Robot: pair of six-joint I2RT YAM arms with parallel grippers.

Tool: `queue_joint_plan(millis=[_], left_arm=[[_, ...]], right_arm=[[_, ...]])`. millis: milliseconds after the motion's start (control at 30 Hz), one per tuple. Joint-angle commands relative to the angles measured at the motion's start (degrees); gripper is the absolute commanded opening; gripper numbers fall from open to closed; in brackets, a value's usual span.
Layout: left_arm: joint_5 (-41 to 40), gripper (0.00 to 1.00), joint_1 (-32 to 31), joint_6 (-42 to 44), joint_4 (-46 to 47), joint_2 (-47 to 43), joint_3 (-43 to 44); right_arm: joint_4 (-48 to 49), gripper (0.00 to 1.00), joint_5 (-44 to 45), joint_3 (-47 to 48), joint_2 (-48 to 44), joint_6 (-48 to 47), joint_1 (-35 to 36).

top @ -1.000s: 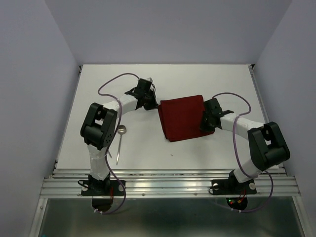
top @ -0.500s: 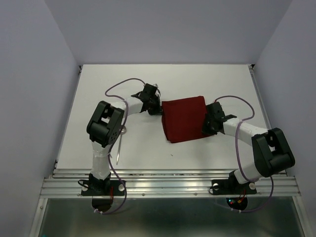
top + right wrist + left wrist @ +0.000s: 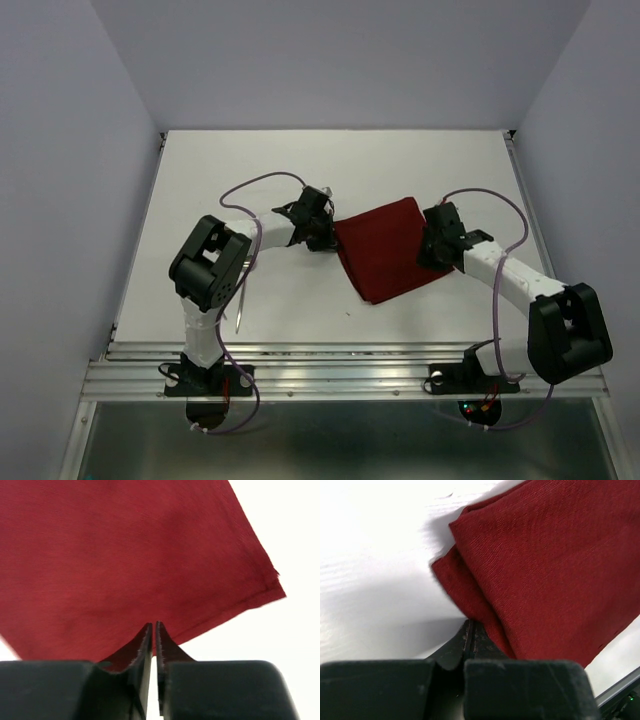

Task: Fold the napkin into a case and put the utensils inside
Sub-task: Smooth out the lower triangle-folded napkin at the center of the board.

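The dark red napkin (image 3: 388, 250) lies folded in layers on the white table, a broad tilted rectangle rather than a narrow case. My left gripper (image 3: 333, 236) is at its left corner, jaws pressed together with the cloth's lower layer (image 3: 470, 597) running into the tips (image 3: 470, 625). My right gripper (image 3: 428, 258) is at the napkin's right edge (image 3: 215, 615). Its fingers (image 3: 153, 626) stand a narrow crack apart over the hem, with white table showing through the gap. Two slim silver utensils lie by the left arm, their upper ends hidden under the arm.
The left arm's elbow (image 3: 208, 265) hangs over the utensils. Purple cables (image 3: 262, 182) loop above both arms. A metal rail (image 3: 340, 375) runs along the table's near edge. Grey walls close in the left, right and far sides.
The napkin has slid right and toward the near edge and turned counter-clockwise, with both grippers travelling along it. The right jaws have parted by a crack.
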Motion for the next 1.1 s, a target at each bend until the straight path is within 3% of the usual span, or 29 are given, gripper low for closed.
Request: queue_joint_plan(millis=[0, 133, 333, 733, 1067], left_arm=[[-3.0, 0.0, -0.1, 0.7, -3.8, -4.0, -1.0], [-3.2, 0.0, 0.1, 1.1, -5.0, -3.8, 1.4], [-2.8, 0.0, 0.8, 0.9, -5.4, -3.2, 2.1], [0.3, 0.0, 2.5, -0.6, -2.5, -4.3, 1.3], [2.9, 0.0, 2.9, -2.1, 0.6, -3.0, 1.4]], right_arm=[[-0.2, 0.16, -3.3, 5.7, -2.5, -0.8, 0.0], [1.3, 0.31, -3.8, 9.0, -0.4, 0.6, 6.4], [4.8, 0.38, -3.7, 14.0, 7.2, 1.6, 13.0], [6.9, 0.4, -5.7, 27.4, 21.4, -1.2, 17.2], [6.6, 0.42, -6.0, 31.9, 28.5, -1.8, 19.0]])
